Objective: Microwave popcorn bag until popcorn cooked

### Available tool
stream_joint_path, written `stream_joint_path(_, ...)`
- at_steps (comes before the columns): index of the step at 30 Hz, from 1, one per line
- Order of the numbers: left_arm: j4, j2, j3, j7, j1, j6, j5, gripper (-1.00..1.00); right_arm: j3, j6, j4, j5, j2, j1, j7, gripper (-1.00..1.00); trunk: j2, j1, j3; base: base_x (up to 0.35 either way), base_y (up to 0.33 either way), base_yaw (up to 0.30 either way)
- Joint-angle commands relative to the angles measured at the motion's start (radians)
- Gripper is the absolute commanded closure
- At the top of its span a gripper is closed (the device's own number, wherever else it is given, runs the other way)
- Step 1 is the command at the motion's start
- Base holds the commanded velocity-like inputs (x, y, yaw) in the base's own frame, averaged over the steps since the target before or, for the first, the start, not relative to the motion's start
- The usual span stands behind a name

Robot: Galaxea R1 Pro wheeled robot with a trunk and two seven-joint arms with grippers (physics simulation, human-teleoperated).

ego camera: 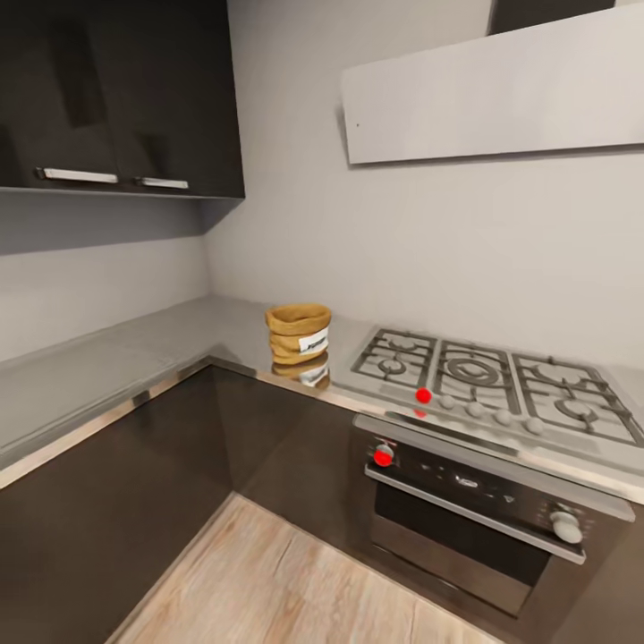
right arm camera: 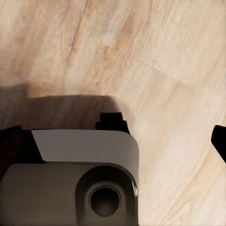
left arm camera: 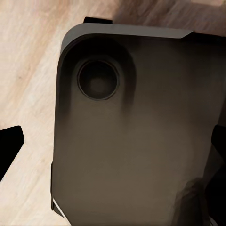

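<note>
Popcorn is not seen from here, but the small brown paper sack with a white label (ego camera: 299, 332) is seen standing upright on the long grey shiny countertop (ego camera: 107, 367), in the far corner of the kitchen. The sack's top is rolled down into a thick cuff, and its mirror picture is shown in the shiny top just in front of it. Just to the right of the sack, the silver gas stove with grey grates (ego camera: 487, 380) is set into the worktop, and the dark oven with a white knob (ego camera: 483, 510) is built in under it. Dark wall cupboards (ego camera: 116, 94) are hung up on the left.

Black fingertips (left arm camera: 10, 147) of the left gripper are seen far apart over the robot's grey base (left arm camera: 136, 136) and the pale wood floor (right arm camera: 160, 56). Black fingertips (right arm camera: 219, 139) of the right gripper are spread wide too, with nothing held between them.
</note>
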Motion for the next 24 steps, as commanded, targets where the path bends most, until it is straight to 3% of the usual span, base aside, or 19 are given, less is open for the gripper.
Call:
stream_joint_path(1, -0.001, 0.000, 0.002, 0.000, 0.000, -0.001, 0.010, -1.00, -0.008, 0.001, 0.002, 0.010, -0.001, -0.001, -0.002, -1.00, 0.000, 0.001, -0.001, 0.321, 0.147, 0.000)
stream_joint_path(24, -0.003, -0.001, 0.002, 0.000, 0.000, -0.001, 0.010, -1.00, -0.008, 0.000, 0.002, 0.010, -0.003, -0.001, -0.002, -1.00, 0.000, 0.001, -0.001, 0.293, 0.203, 0.000)
